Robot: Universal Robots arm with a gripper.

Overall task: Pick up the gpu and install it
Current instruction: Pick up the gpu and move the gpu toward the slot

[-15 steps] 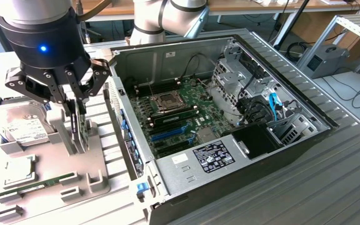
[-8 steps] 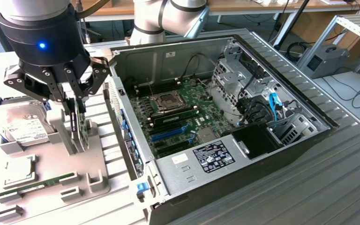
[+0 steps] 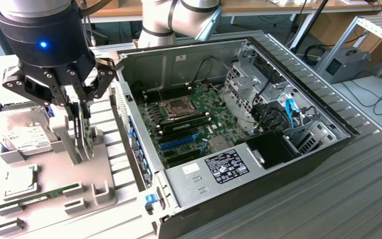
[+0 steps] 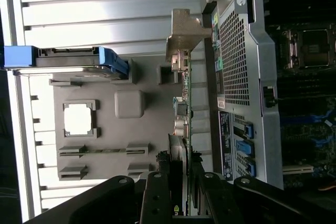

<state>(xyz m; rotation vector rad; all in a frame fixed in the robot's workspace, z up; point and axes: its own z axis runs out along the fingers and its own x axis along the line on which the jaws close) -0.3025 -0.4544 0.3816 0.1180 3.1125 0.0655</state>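
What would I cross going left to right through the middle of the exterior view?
hard drive → gpu standing edge-on in the tray → CPU socket → blue cable

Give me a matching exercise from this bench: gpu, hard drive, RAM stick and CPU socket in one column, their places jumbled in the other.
Things:
1. gpu
2. hard drive
3. RAM stick
4. CPU socket

Places:
A. on the motherboard inside the open case
B. on edge, white label showing, at the exterior view's left edge
C. standing on edge in the gray tray, under the gripper
D. long and narrow, lying low in the tray's holders

Pairs: 1-C, 2-B, 3-D, 4-A
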